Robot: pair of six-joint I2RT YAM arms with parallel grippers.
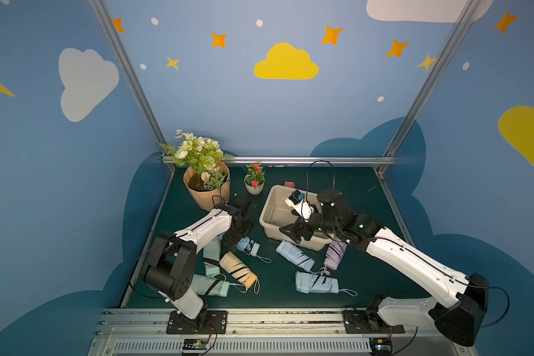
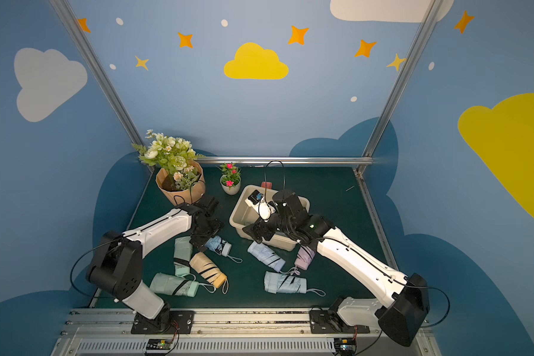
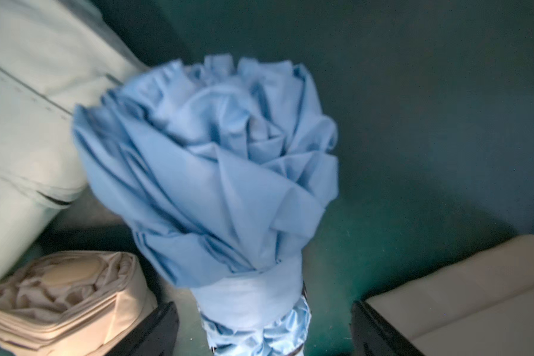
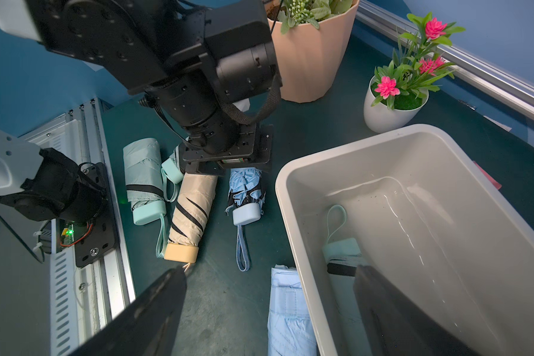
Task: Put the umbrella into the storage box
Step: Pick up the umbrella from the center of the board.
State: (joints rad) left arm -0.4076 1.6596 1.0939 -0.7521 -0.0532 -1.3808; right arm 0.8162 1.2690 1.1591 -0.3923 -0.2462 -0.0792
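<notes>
Your left arm [image 1: 204, 226] reaches forward with the wrist tipped down, and the left gripper [image 3: 265, 334] has its jaws spread wide. Your right arm [image 1: 413, 262] stretches inward, and the right gripper [image 4: 275, 311] is likewise agape, apparently angled downward.

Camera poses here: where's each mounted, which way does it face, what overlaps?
Top views: high over the front rail, looking down and back at the dark green tabletop; both whole arms show.
Left wrist: on the left arm, looking along the open left gripper at the sky-blue folded umbrella; black fingertips show.
Right wrist: on the right arm, over the cream-beige plastic storage box, facing the left arm; open right gripper shows.
Shared: both wrist views see that umbrella and box.
</notes>
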